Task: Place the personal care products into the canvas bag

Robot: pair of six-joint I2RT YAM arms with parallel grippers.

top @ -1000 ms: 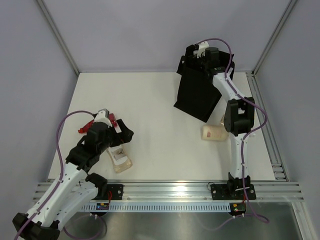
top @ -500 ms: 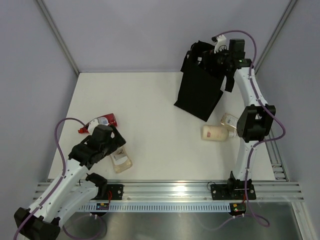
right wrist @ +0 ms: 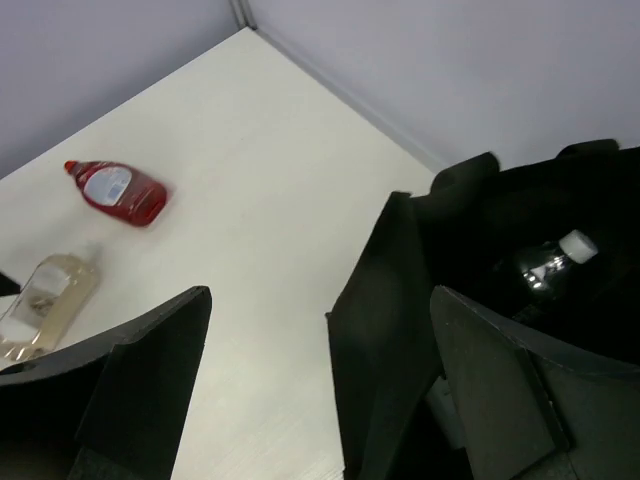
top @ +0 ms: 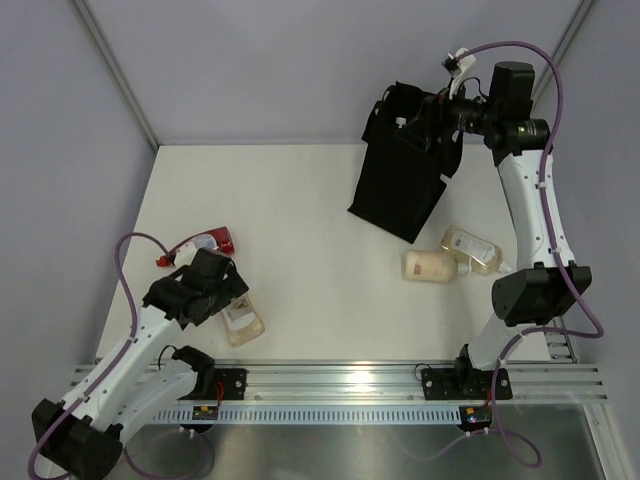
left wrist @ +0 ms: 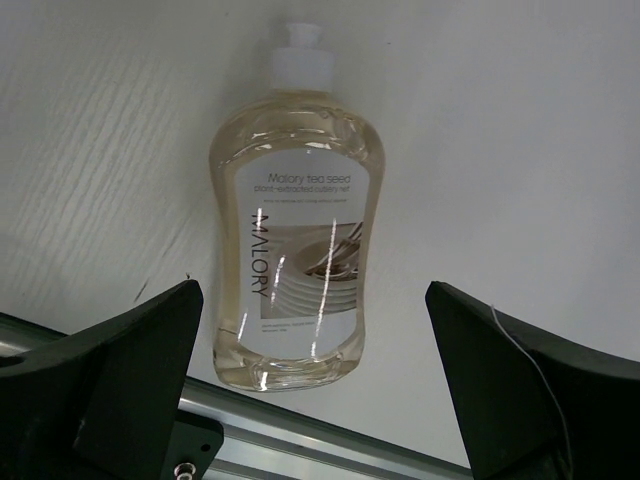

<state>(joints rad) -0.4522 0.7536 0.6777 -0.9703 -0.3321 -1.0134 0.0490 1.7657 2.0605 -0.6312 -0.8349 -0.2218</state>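
The black canvas bag (top: 398,175) stands open at the back right. My right gripper (top: 437,115) hangs open and empty above its mouth. In the right wrist view the bag (right wrist: 470,300) holds a dark bottle with a white cap (right wrist: 556,260), and the gripper (right wrist: 320,300) is open. My left gripper (top: 232,292) is open, just above a clear bottle (top: 243,322) lying near the front edge. In the left wrist view that bottle (left wrist: 297,210) lies between the open fingers (left wrist: 120,380). A red bottle (top: 205,243) lies behind the left gripper. A beige bottle (top: 430,266) and a clear amber bottle (top: 475,250) lie in front of the bag.
The metal rail (top: 340,380) runs along the table's near edge, close to the clear bottle. Grey walls close in the back and sides. The right arm's upright link (top: 535,215) stands just right of the two bottles.
My right gripper has risen out of the bag's mouth and swung up and back, open. My left gripper has drawn back from the red bottle to above the clear bottle.
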